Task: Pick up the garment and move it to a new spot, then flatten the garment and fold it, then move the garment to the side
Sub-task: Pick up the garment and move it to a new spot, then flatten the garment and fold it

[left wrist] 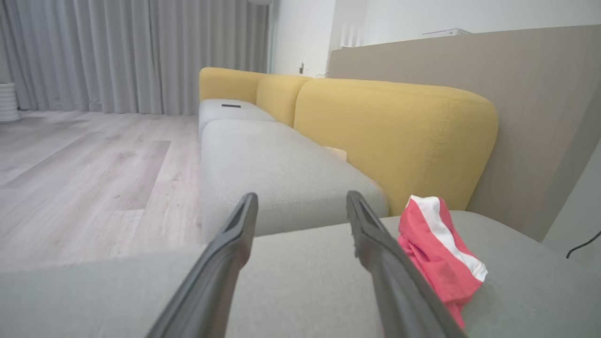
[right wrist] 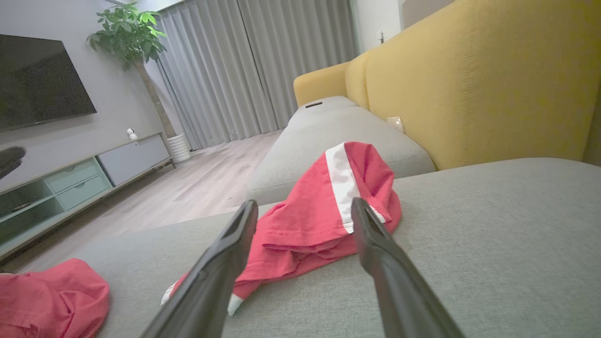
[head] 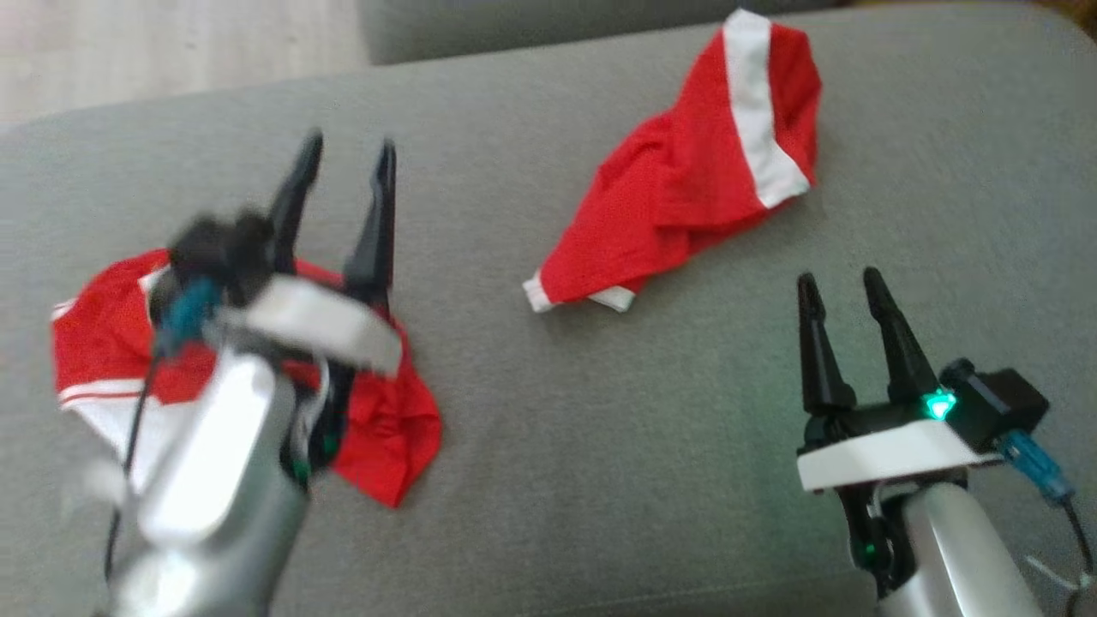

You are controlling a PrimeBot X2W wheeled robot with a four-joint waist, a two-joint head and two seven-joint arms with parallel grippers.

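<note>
- My left gripper [head: 350,150] hangs over the near garment [head: 390,428] at about 8 o'clock in the head view. Its jaws are spread wide with nothing between them. The arm is blurred, so I can't tell how high above the cloth it rides.
- My right gripper [head: 840,281] sits at 4 o'clock, fingers parted and empty, well apart from any cloth.
- The near garment is red with white trim, bunched into a rumpled heap on the grey seat cushion [head: 600,411]. My left forearm hides part of it. It is neither flat nor folded.
- A far garment [head: 686,197], red with a broad white stripe, lies crumpled at 1 o'clock. In the right wrist view it is dead ahead of my right fingers.
- My read is that the heap lies at its new spot, so the carrying step looks done and flattening is in hand. I can't rule out that the far one is the piece to fetch.
- Flattening calls for both grippers to come down on opposite edges of the heap. Each should pinch a single layer, then draw apart slowly, since soft cloth like this will likely drag and bunch.
</note>
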